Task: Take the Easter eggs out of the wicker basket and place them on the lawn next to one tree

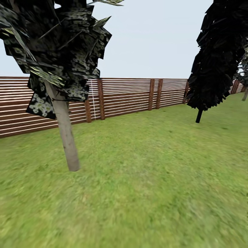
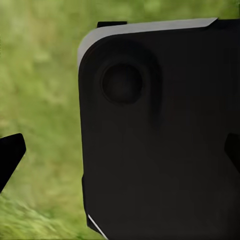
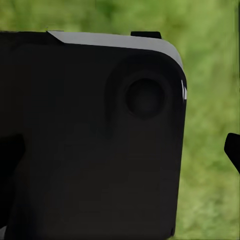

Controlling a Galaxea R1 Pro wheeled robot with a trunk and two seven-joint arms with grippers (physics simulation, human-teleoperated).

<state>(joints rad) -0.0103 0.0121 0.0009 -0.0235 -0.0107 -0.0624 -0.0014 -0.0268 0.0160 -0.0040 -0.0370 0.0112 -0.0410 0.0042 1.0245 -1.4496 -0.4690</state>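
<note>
— Where is the tree?

— From my head camera, the tree with the straight mottled grey-brown trunk stands at the left of the wide bright green lawn, leaning a little in the picture. Its dark, blotchy leaf crown is cut off by the top and left edges, so I can't see how far it spreads.

— And beyond it?

— A brown slatted wooden fence runs behind the tree across the grass. A dark narrow conical tree stands well apart at the right, its top cropped too. Pale sky sits above the fence.

— Your grippers?

— Hard to say. In my left wrist camera a big black rounded body panel blocks most of the picture; one dark fingertip pokes in at the edge over blurred grass. My right wrist camera shows a similar black panel and a sliver of dark fingertip. I cannot tell whether either pair of fingers is spread or closed.
</note>
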